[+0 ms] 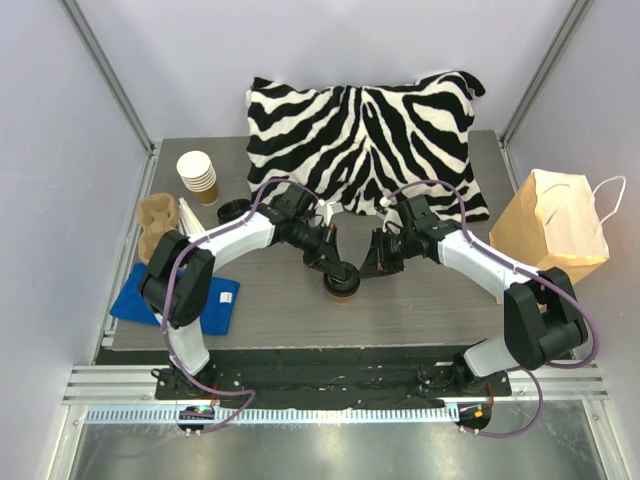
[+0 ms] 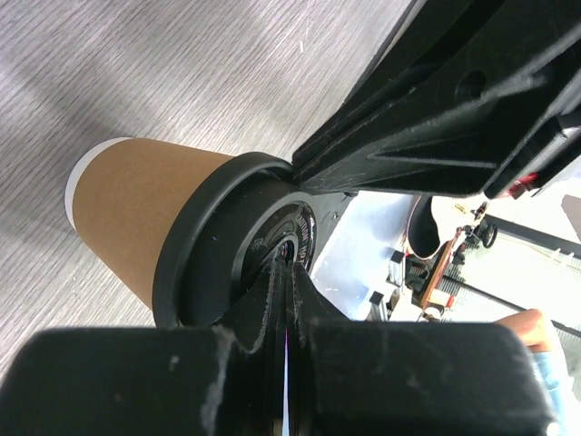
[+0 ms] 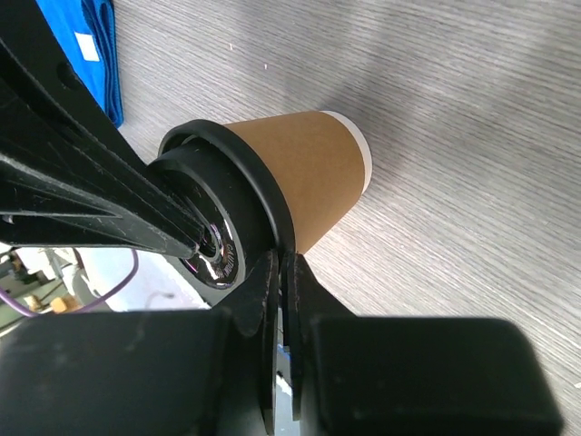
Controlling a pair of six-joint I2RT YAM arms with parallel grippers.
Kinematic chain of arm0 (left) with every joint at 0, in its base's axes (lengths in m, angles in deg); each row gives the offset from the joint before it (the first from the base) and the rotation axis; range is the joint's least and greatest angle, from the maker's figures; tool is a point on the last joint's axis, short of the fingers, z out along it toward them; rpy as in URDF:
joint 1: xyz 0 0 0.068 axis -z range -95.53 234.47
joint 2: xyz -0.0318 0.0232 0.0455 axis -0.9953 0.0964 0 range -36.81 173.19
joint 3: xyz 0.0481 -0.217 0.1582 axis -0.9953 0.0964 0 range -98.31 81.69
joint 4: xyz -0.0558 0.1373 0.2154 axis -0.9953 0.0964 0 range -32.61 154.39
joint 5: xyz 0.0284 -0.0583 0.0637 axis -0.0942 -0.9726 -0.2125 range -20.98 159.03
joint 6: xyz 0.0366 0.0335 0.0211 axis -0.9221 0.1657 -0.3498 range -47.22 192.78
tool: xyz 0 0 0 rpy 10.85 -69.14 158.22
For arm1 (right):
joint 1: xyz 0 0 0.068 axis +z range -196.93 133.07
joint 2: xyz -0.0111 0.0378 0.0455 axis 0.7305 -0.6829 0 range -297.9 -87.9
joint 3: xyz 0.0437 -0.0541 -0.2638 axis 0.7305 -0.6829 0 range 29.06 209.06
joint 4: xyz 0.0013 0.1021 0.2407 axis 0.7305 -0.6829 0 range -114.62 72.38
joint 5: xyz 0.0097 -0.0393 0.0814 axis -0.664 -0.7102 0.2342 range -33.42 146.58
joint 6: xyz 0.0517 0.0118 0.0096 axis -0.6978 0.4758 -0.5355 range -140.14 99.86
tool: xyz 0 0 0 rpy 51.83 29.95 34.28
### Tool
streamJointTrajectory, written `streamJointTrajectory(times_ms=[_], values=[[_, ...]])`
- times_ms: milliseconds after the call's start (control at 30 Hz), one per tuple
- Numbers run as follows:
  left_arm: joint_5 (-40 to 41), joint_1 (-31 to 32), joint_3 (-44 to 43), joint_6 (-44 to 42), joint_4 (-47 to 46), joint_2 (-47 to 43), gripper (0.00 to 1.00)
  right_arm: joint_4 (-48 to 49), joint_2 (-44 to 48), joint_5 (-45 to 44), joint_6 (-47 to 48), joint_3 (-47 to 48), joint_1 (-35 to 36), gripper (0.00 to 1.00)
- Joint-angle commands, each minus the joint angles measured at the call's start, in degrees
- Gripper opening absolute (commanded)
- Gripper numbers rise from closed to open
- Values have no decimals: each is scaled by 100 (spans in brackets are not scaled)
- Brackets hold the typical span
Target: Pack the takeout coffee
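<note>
Centre of the tabletop (image 1: 430, 310), between both arms, stands the takeout coffee (image 1: 341, 286), upright with its black lid on. Now the left fingers (image 2: 265, 313) are clenched together, tips down on the lid's top, and the right fingers (image 3: 261, 313) are pressed closed too, tips against the lid's rim. Neither grasps the cup; they look to be seating the lid against spills. Well apart on the right waits the paper bag (image 1: 555, 232), likely the destination.

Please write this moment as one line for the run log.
cup: upright on table, lidded | left gripper: shut, tips on lid | right gripper: shut, tips at lid rim | bag: at right, cup not packed
</note>
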Motion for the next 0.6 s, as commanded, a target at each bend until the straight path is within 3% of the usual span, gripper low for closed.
streamJointTrajectory(times_ms=[0,367,567], values=[[598,-40,63,-277,-112,-23,2,-191,230,-426,300,-24,117,16],[263,-40,-78,-14,-368,-638,16,63,1093,-39,80,-155,117,56],[140,-215,291,372,-587,-937,23,397,1172,41,-315,-507,520,65]])
